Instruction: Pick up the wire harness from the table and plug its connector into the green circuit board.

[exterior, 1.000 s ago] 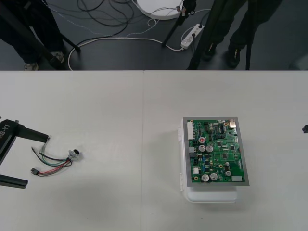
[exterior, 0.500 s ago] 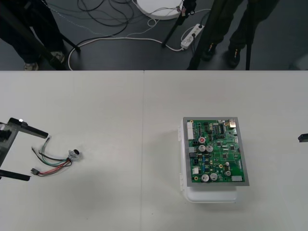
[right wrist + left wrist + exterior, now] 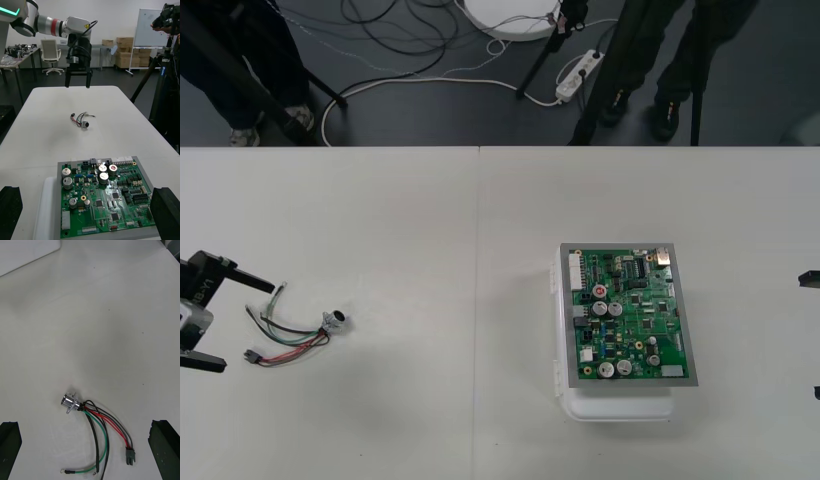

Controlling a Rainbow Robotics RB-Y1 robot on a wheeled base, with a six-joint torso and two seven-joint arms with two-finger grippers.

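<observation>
The wire harness (image 3: 292,335) lies loose on the table at the left, its round metal socket (image 3: 337,321) toward the board and its black plug (image 3: 252,355) at the near end. My left gripper (image 3: 246,325) stands open just left of it, one finger on each side of the wires' left end, not touching. From the left wrist the socket (image 3: 71,404) and plug (image 3: 129,456) lie between the wide-apart fingers (image 3: 162,446). The green circuit board (image 3: 630,315) sits on its white base (image 3: 620,405) at the right. My right gripper (image 3: 812,335) waits open at the right edge.
The right wrist view looks across the board (image 3: 108,195) to the harness (image 3: 81,120) and the left gripper (image 3: 78,85) beyond it. Bare table lies between harness and board. Cables, tripod legs and a power strip (image 3: 575,75) lie on the floor past the far edge.
My left gripper has shifted slightly and drawn a little to the left beside the harness. The right gripper's fingertips have edged in at the right border. The harness has not moved.
</observation>
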